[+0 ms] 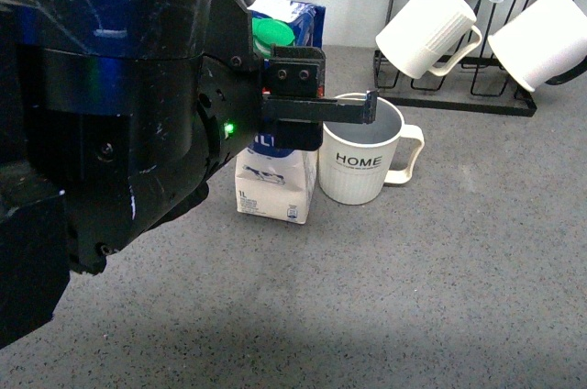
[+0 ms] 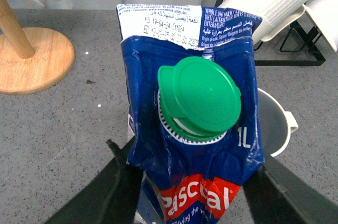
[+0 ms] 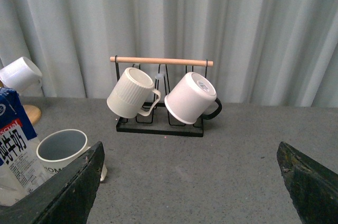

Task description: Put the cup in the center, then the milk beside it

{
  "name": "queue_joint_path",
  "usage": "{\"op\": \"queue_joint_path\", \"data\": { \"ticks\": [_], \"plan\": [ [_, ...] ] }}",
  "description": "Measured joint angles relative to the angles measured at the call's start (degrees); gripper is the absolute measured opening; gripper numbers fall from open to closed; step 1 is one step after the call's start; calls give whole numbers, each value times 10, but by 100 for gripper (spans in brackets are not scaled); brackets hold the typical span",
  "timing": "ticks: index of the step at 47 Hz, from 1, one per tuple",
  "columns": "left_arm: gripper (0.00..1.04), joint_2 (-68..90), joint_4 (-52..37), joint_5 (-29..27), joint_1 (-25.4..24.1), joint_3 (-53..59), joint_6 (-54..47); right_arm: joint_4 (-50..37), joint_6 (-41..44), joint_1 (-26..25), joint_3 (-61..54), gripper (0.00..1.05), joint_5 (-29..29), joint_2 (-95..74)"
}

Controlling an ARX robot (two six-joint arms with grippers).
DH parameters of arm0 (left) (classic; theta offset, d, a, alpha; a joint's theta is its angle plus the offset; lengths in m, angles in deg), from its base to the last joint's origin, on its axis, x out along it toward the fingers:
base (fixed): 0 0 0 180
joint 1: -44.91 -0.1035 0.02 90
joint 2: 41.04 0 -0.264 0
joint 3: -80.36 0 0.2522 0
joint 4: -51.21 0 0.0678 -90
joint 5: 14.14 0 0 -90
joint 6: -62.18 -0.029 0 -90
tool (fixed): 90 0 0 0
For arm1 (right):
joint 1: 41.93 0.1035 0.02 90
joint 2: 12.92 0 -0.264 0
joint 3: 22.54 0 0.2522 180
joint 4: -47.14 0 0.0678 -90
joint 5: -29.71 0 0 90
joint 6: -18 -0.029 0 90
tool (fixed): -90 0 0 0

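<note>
HOME cup (image 1: 359,161) upright on grey table (image 1: 440,261), milk carton (image 1: 275,183) just beside it, left gripper (image 2: 193,182) fingers flanking carton's sides, grip unclear, right gripper (image 3: 190,182) spread wide, empty, mug rack (image 3: 161,97) behind.

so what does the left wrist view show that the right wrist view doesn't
Only the left wrist view shows the milk's green cap, the red Pascal logo and the printed date strip on top, with the left hand set around the carton's sides, plus a round wooden base off to one side.

Only the right wrist view shows the whole black mug rack with its wooden bar, the grey curtain behind it, and the open, empty right hand.

Both show the milk, the cup right beside it, and the hanging white ribbed mug.
</note>
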Motion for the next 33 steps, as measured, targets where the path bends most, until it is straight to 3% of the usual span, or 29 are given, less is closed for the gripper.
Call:
{"op": "queue_joint_path", "data": {
  "ticks": [12,20,24,33],
  "plan": [
    [100,-84,3,-18,-2,49,13,0,0,0,0,96,0,0],
    [97,-123,-38,-73,-2,92,-29,0,0,0,0,96,0,0],
    [85,-134,-134,-116,-12,130,-73,0,0,0,0,96,0,0],
    [58,-223,-176,-80,-70,209,-109,0,0,0,0,96,1,0]
  ]
}}
